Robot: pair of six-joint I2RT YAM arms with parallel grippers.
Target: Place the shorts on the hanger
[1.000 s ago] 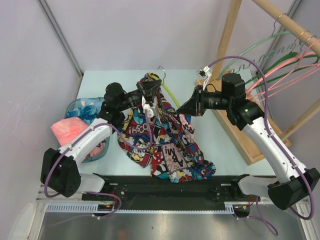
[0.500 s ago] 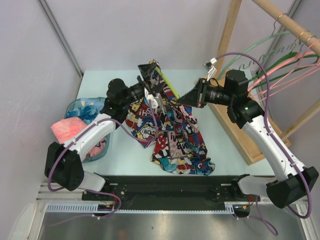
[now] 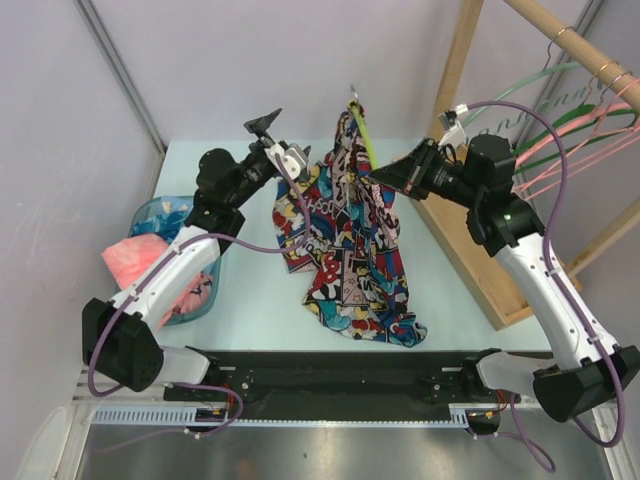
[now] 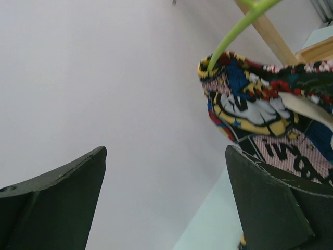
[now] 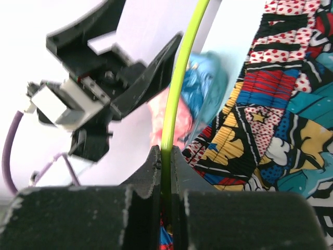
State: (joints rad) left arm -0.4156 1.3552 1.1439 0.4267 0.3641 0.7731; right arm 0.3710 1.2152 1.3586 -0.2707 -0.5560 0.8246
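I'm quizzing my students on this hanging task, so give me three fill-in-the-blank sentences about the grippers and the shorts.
The right gripper is ____ on the hanger.
The left gripper is ____, holding nothing.
The shorts hang from the ____.
Missing words: shut, open, hanger.

The setting reads as a robotics lab test cell, not a home. Plain pale walls (image 3: 250,70) and a metal strut (image 3: 120,70) at upper left box in a small mint table (image 3: 250,290). Along the bottom edge, the left arm (image 3: 165,285) and right arm (image 3: 545,290) are bolted to a black rail (image 3: 340,370) above a steel bench (image 3: 340,455), trailing purple cables (image 3: 91,372). A wooden rack (image 3: 460,60) of hangers stands at upper right.
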